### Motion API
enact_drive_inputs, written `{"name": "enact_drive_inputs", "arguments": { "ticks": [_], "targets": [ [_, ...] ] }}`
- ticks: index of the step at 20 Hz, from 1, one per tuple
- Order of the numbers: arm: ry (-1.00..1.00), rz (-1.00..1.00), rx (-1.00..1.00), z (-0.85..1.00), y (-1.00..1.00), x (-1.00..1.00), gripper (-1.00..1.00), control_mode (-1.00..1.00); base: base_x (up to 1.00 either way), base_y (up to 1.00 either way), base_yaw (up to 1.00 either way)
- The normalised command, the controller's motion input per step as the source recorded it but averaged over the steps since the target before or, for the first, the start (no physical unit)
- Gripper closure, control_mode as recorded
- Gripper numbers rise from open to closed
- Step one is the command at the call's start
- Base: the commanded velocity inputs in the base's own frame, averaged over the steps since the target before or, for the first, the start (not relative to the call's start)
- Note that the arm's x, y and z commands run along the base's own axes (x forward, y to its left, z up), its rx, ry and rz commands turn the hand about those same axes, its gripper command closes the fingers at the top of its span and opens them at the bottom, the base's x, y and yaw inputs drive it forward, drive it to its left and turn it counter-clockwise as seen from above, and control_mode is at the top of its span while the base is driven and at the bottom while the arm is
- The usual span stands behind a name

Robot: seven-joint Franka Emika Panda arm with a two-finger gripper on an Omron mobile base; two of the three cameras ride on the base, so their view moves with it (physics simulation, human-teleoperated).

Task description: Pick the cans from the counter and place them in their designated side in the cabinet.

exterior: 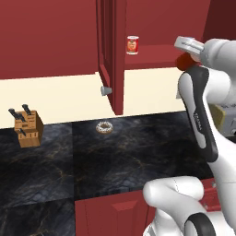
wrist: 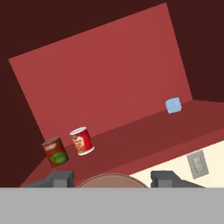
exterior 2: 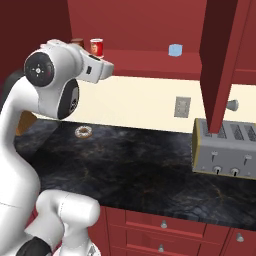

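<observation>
Cabinet shelf [wrist: 144, 131], red can [wrist: 82, 141] and maroon can [wrist: 55, 152] upright, fingers [wrist: 59, 178] spread.

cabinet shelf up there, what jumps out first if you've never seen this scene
Two cans stand side by side on the red shelf of the open cabinet: a bright red can and a darker brown can, with a small blue box farther along. Below, a donut lies on the black counter.
</observation>
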Motion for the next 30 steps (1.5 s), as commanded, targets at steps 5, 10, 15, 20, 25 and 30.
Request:
{"name": "enact_drive_inputs", "arguments": {
  "ticks": [5,10,15,20,25,30],
  "targets": [
    [-0.02,0.01,0.00,0.07,0.04,0.22,1.00,-1.00,0.00,0.00,0.00],
    [-0.01,0.01,0.00,0.06,0.06,0.24,1.00,-1.00,0.00,0.00,0.00],
    [0.00,0.01,0.00,0.02,0.03,0.25,1.00,-1.00,0.00,0.00,0.00],
    [0.00,0.02,0.00,0.00,0.02,0.31,1.00,-1.00,0.00,0.00,0.00],
    [0.00,0.02,0.00,0.00,0.02,0.31,1.00,-1.00,0.00,0.00,0.00],
    [0.00,0.01,0.00,0.00,0.01,0.29,1.00,-1.00,0.00,0.00,0.00]
  ]
}}
